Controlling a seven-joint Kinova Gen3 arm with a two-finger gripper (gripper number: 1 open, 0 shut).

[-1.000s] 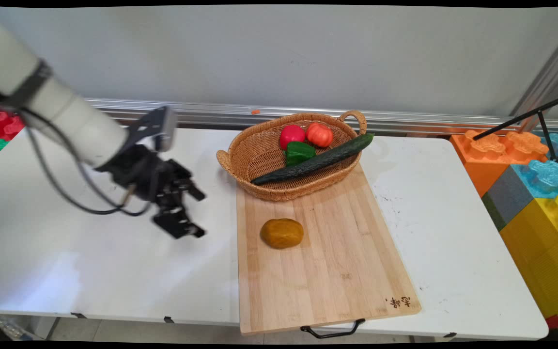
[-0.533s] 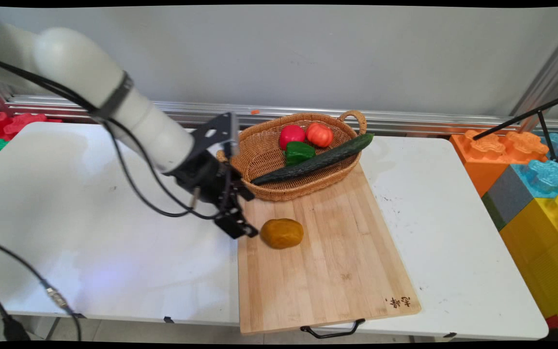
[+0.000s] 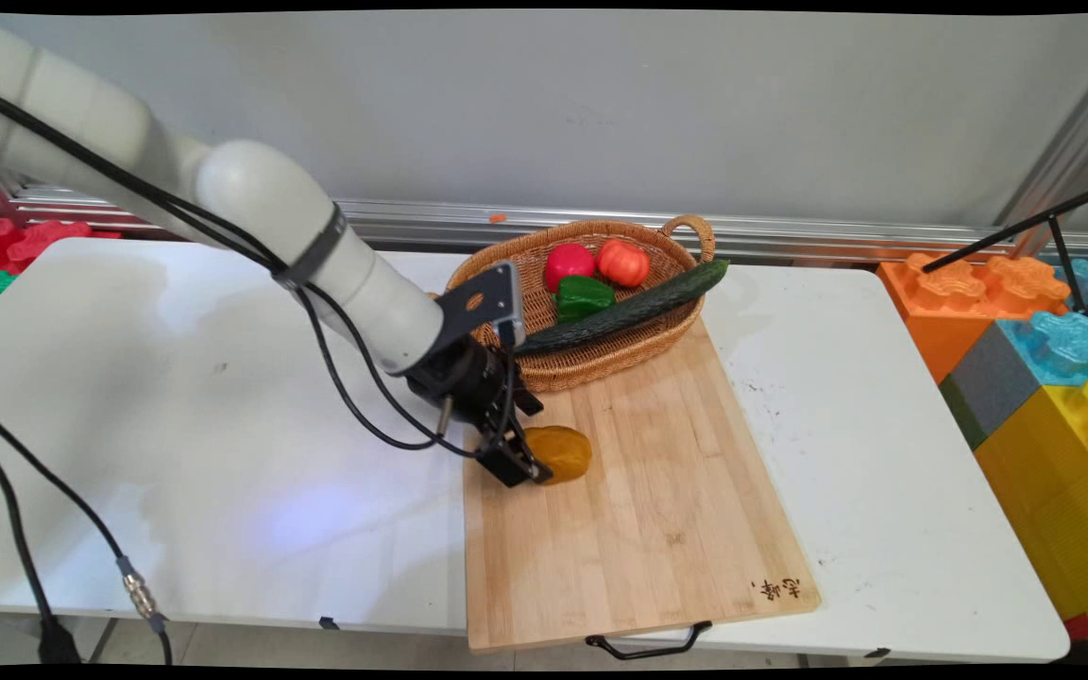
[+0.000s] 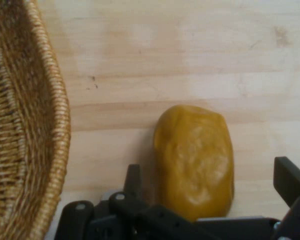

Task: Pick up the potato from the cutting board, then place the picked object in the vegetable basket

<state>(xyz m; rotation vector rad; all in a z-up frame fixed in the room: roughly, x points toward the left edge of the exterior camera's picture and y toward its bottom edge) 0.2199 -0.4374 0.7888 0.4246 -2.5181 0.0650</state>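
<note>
The gripper stood open astride one potato, with one basket holding four vegetables beyond it.

Main view is looking down from high across the table; hand view is peering close along the gripper, sharing the board ahead.

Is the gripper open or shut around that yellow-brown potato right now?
Open. In the hand view the gripper has a finger on each side of the potato, with a gap visible on the right.
</note>
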